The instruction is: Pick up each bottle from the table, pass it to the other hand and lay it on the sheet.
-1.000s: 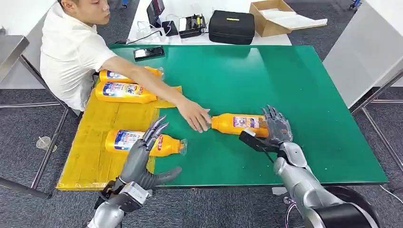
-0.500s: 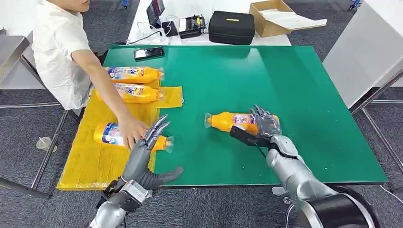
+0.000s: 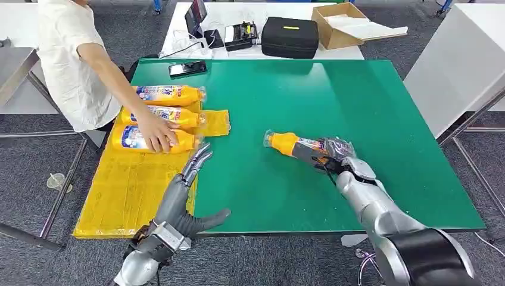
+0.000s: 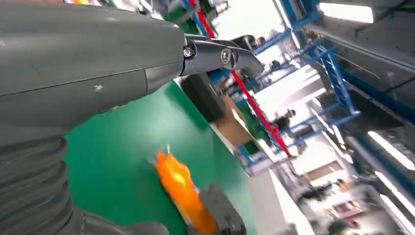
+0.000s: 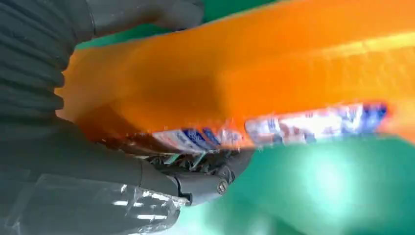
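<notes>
Fingers of the right hand are wrapped around the base end of an orange bottle, gripping it on the green table. That bottle's long axis runs roughly from four o'clock to ten o'clock, its clear cap pointing toward ten o'clock, away from the hand; whether it touches the table cannot be told. The right wrist view shows the same orange body pressed against the palm, with the thumb over it. Near the table's front edge the left hand holds nothing: its fingers are straight and apart, pointing toward one o'clock, the thumb out toward three o'clock. Its fingertips reach over the edge of the yellow sheet, at nine o'clock of the held bottle. Three more orange bottles lie side by side on the sheet's far part, caps toward three o'clock. A person's hand rests on the nearest of them.
</notes>
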`<state>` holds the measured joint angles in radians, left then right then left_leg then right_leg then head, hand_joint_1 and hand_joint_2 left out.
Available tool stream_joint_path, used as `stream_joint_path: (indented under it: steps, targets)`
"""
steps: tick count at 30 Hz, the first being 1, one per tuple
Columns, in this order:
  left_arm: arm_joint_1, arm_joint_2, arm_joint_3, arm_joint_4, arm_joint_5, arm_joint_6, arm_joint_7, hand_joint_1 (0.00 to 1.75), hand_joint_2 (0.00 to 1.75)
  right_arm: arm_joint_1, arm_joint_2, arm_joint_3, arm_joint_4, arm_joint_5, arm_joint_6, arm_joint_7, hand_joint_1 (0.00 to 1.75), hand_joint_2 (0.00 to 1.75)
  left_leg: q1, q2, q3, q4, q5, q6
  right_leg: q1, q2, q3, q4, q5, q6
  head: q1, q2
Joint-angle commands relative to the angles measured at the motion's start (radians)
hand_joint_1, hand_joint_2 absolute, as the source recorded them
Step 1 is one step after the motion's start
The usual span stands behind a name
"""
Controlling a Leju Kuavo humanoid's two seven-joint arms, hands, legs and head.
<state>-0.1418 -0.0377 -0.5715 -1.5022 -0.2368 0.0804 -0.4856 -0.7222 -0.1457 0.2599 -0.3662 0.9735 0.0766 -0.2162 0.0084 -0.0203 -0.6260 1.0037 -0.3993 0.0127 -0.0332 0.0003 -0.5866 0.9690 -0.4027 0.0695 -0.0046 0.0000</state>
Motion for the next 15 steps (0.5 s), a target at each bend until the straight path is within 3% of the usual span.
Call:
stream_joint_path:
  steps: [1, 4, 7, 9, 14, 15]
  targets:
    - [0.006, -0.039, 0.037, 0.084, 0.129, -0.060, 0.017, 0.00, 1.75, 0.108, 0.048, -0.181, -0.030, -0.188, 0.037, -0.240, 1.75, 1.75, 0.002, 0.004, 0.004, -0.001, -0.002, -0.001, 0.003, 0.002, 0.004, -0.003, 0.000, -0.004, 0.000, 0.000]
    - [0.037, -0.101, 0.068, 0.128, 0.240, -0.046, 0.107, 0.00, 1.75, 0.209, 0.107, -0.161, -0.212, -0.302, -0.016, -0.350, 1.75, 1.75, 0.002, 0.007, 0.006, -0.002, -0.003, -0.003, 0.003, 0.005, 0.005, -0.004, 0.002, -0.007, -0.001, 0.000]
    - [0.035, -0.119, 0.069, 0.168, 0.305, -0.030, 0.137, 0.00, 1.75, 0.266, 0.129, -0.118, -0.342, -0.369, -0.027, -0.335, 1.75, 1.75, 0.001, 0.007, 0.005, -0.002, -0.003, -0.003, 0.003, 0.006, 0.002, -0.002, 0.002, -0.006, 0.000, 0.000]
    - [0.031, -0.136, 0.078, 0.219, 0.431, -0.018, 0.217, 0.00, 1.75, 0.334, 0.149, -0.043, -0.506, -0.424, -0.080, -0.375, 1.75, 1.75, 0.001, 0.008, 0.004, -0.001, -0.004, -0.003, 0.003, 0.007, 0.000, -0.001, 0.001, -0.006, -0.001, 0.000]
    - [0.001, -0.129, 0.039, 0.312, 0.511, 0.083, 0.227, 0.00, 1.75, 0.438, 0.157, 0.161, -0.777, -0.480, -0.194, -0.354, 1.75, 1.75, 0.003, 0.005, 0.000, -0.001, -0.003, -0.003, 0.003, 0.004, -0.002, 0.000, 0.000, -0.007, 0.000, 0.000]
    - [-0.003, -0.128, 0.031, 0.315, 0.512, 0.093, 0.223, 0.00, 0.00, 0.445, 0.160, 0.180, -0.786, -0.488, -0.206, -0.352, 1.75, 1.75, 0.003, 0.008, 0.000, 0.000, -0.005, -0.003, 0.004, 0.006, -0.001, 0.000, -0.001, -0.008, -0.001, 0.000]
